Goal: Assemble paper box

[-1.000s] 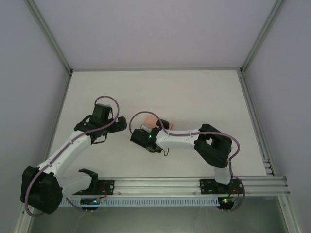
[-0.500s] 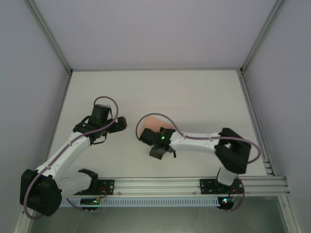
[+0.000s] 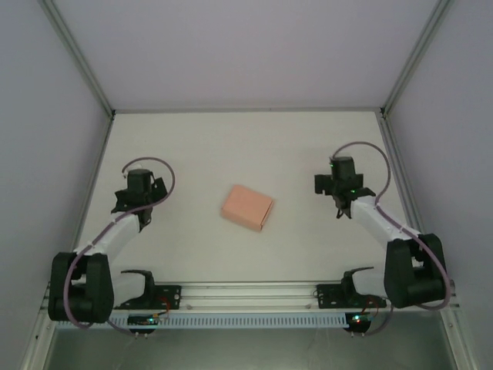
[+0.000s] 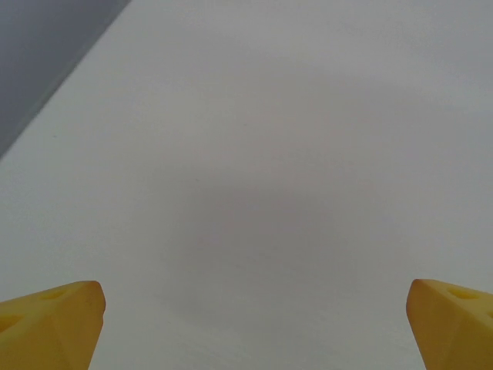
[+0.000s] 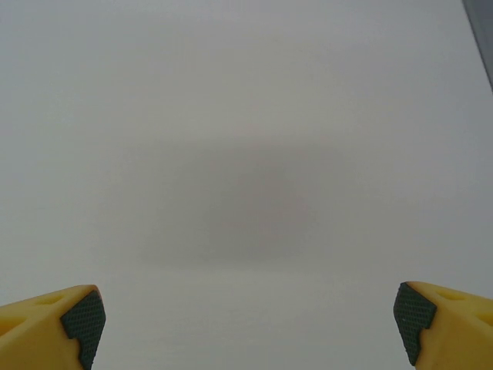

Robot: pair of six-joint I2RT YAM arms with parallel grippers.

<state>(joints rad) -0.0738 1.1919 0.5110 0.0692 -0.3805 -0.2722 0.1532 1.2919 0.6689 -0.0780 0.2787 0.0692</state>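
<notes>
Lying closed on the table [image 3: 254,146], the paper box [image 3: 247,207] sits between the two grippers, well apart from each. The left gripper [image 4: 250,327] has its jaws spread wide over bare tabletop, gripping nothing, and the right gripper [image 5: 248,327] gapes likewise.

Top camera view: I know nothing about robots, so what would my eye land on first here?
The salmon-pink paper box stands out first: a small closed box lying alone at an angle in the middle of the white table. To each side of it, well apart from it, an arm stands folded, with the left gripper and the right gripper wide open over bare table, holding nothing.
</notes>
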